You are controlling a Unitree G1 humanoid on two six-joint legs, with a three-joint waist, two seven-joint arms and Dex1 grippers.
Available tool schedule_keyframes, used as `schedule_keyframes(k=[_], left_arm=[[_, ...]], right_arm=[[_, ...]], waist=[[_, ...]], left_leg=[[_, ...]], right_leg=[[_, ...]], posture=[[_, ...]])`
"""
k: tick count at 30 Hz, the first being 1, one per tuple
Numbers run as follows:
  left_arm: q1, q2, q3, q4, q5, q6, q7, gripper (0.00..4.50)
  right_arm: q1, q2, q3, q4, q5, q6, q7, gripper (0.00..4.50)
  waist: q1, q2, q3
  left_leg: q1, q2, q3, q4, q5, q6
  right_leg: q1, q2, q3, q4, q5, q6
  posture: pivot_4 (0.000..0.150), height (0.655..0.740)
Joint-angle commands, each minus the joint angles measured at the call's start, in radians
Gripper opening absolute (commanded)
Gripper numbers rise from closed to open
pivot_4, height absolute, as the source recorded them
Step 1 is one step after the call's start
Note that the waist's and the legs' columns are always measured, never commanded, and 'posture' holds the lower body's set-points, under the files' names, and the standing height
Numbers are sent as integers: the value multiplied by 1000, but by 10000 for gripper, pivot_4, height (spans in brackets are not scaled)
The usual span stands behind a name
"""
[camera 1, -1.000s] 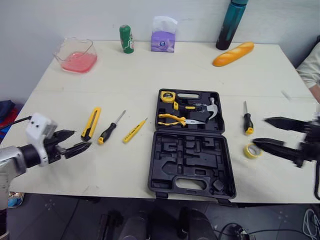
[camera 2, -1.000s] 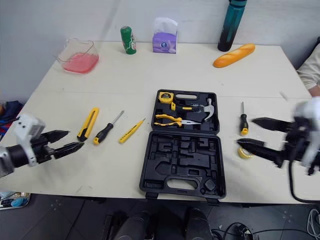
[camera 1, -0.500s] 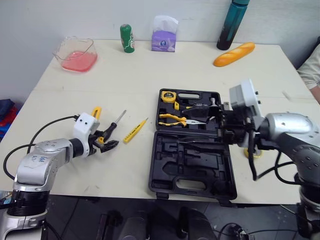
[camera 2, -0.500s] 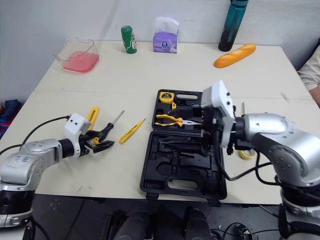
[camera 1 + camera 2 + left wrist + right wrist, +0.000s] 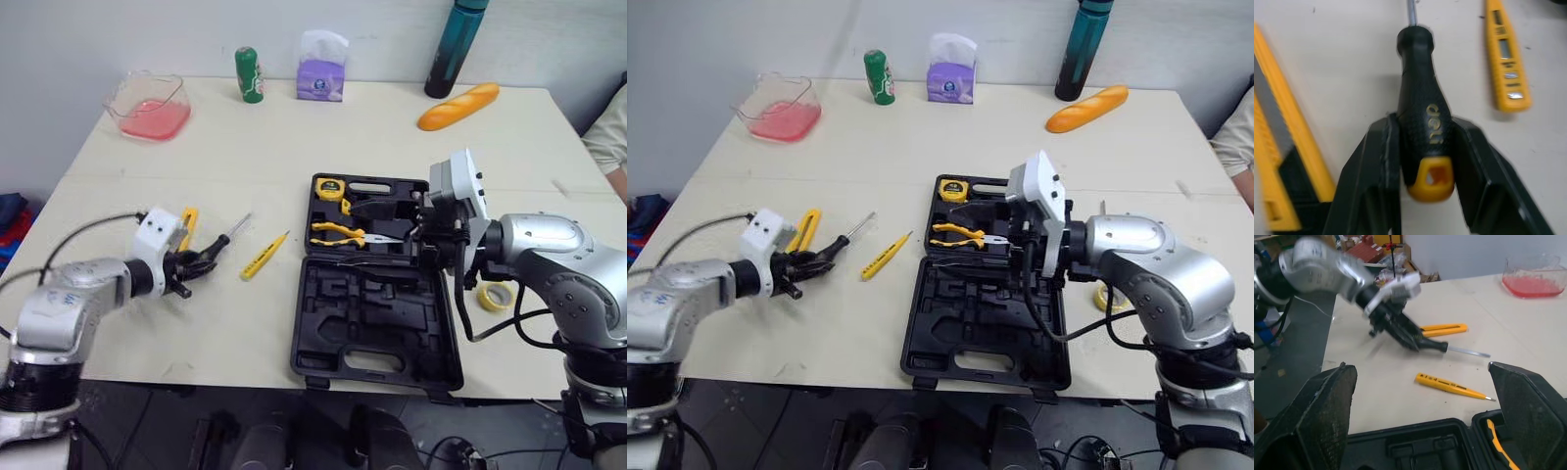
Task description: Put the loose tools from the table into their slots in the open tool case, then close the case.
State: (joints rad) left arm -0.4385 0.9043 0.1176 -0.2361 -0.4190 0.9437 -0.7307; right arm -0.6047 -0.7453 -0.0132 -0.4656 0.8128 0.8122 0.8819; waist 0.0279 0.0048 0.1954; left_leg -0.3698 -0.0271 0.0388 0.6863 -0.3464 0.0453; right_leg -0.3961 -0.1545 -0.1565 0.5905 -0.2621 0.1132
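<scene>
The open black tool case lies at the table's middle, with a yellow tape measure and pliers in its far half. Left of it lie a yellow tester pen, a black-handled screwdriver and a yellow utility knife. My left gripper is shut on the screwdriver's handle, a finger pressing each side near its yellow end. My right gripper hovers over the case, open wide and holding nothing. A yellow tape roll sits right of the case.
Along the table's back stand a pink-filled clear container, a green can, a tissue pack, a dark bottle and a bread loaf. A person's sleeve shows at the right edge.
My left gripper moved in from the table's front left to the screwdriver and closed around its handle. My right arm swung in from the right to above the case, staying open.
</scene>
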Motion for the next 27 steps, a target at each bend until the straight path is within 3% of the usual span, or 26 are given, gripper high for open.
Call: schedule_keyframes(k=[1, 6, 11, 15, 19, 27], left_arm=[[-108, 55, -97, -57, -22, -73, -170, 9907], [-394, 7, -337, 56, 46, -152, -365, 9907], [-610, -173, -605, 267, 222, -308, -497, 9907], [-652, -271, -642, 363, 272, -367, -518, 9907], [-691, -383, -683, 466, 342, -397, -500, 9907], [-693, -435, -698, 517, 436, -439, -511, 9907]], right_arm=[[50, -59, -89, -55, 35, 9, 17, 45000], [251, -186, -238, -117, 64, 46, 35, 45000], [504, -268, -361, -158, -21, 78, -22, 45000], [546, -257, -401, -183, 8, 94, -54, 45000], [607, -247, -436, -199, -4, 102, -94, 45000], [673, -234, -479, -232, 4, 99, -123, 45000]], waist=[[2, 0, 0], [25, -1, 0], [32, -1, 0], [8, -1, 1], [16, -2, 1], [25, -2, 1]], left_leg=[[0, -1, 0, 0, 0, 0], [0, -2, 2, 0, 0, 1], [0, 0, 7, 1, 0, 1], [1, 3, 9, 1, 0, 2], [-1, 4, 7, 2, 0, 2], [-2, 4, 6, 5, -1, 3]], right_leg=[[0, 0, 0, 0, 0, 0], [1, 1, -2, -1, 0, 1], [1, 3, -2, 0, 0, 1], [-1, 5, 1, 0, 2, 0], [0, 5, -1, 0, 1, 0], [0, 5, 0, 0, 2, 0]], posture=[[1500, 7314], [1500, 7314], [1500, 7314], [1500, 7314], [1500, 7314], [1500, 7314]])
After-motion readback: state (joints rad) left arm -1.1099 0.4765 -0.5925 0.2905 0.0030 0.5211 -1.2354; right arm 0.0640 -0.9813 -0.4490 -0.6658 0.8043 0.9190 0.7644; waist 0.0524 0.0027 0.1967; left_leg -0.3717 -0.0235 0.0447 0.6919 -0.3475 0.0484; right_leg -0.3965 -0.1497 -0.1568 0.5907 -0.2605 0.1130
